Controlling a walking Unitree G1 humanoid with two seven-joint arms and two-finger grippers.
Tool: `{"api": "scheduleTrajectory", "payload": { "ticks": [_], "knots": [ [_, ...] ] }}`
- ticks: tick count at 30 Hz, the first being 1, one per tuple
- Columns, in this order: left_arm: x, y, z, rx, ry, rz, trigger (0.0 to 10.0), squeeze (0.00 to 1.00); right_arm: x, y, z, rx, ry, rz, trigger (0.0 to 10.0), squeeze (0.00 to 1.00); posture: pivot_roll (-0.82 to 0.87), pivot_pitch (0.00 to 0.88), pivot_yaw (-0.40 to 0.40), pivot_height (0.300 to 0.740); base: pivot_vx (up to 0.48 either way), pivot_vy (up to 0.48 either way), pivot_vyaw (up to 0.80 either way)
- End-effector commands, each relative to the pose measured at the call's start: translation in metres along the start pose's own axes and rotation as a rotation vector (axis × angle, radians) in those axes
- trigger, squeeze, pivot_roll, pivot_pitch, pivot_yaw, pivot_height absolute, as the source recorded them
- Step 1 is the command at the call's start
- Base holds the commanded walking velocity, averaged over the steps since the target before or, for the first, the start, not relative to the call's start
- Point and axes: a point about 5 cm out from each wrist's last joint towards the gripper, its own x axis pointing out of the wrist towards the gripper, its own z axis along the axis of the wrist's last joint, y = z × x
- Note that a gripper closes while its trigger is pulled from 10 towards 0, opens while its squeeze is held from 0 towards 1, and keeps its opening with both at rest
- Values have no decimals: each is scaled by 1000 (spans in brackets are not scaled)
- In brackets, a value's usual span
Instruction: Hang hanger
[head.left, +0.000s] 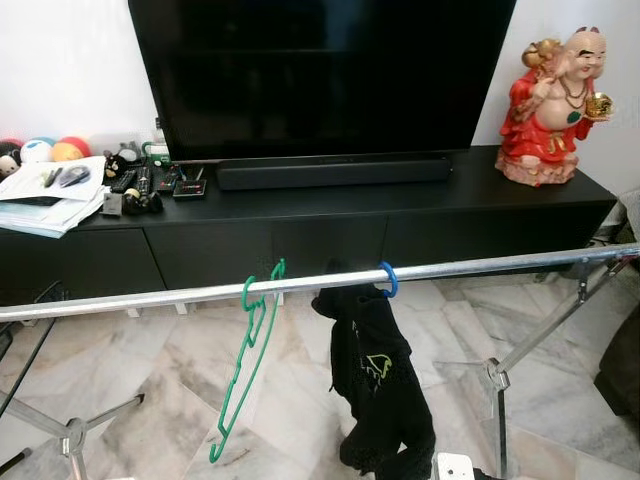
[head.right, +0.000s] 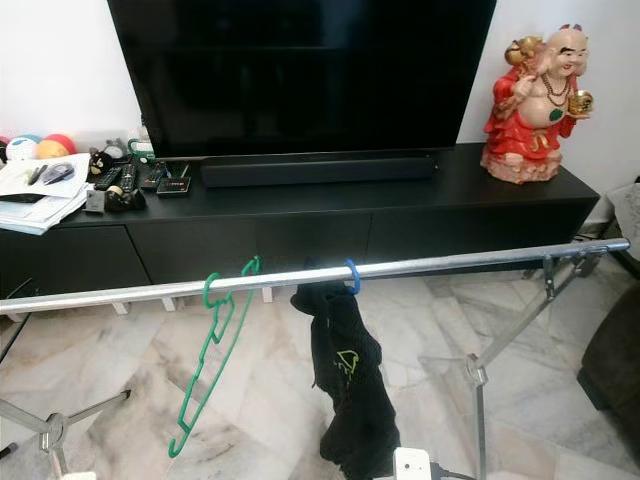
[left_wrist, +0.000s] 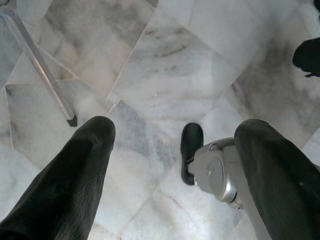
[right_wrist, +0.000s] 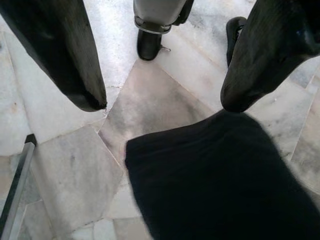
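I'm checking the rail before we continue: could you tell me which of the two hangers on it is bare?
The green hanger, hooked on the metal rail, hangs bare and tilted. The blue hanger carries a black garment.

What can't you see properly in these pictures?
- Blue hanger: the black garment covers everything but its hook, eye views.
- Metal rail: both ends cut by the frame edges, left eye view.
- Clutter on the TV cabinet: too small to identify.
- Black garment's bottom: cut off by the lower edge.

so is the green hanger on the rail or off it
On it. The green hanger has its hook over the metal rail and dangles empty, beside a black garment on a blue hook.
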Motion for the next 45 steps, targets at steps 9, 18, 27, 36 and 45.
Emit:
{"api": "scheduleTrajectory", "payload": {
  "ticks": [9,18,27,36,45],
  "knots": [
    [7,-15,5,14,-13,-38,10000,0,-3,-15,-8,4,21,-21,10000,0,105,0,15,740,0,0,0],
    [5,-17,-2,10,2,-41,10000,0,-7,-30,-15,8,36,-38,10000,0,105,0,16,740,0,0,0],
    [4,-19,-6,6,9,-49,10000,0,-7,-21,-22,6,48,-25,10000,0,109,0,13,740,-27,0,0],
    [5,-19,-5,0,4,-47,10000,0,-5,-7,-17,3,33,-10,10000,0,107,0,12,740,-290,0,0],
    [5,-21,-3,-8,-2,-48,10000,0,-3,1,-12,1,23,-3,10000,0,106,0,8,740,-310,0,0]
  ]
}}
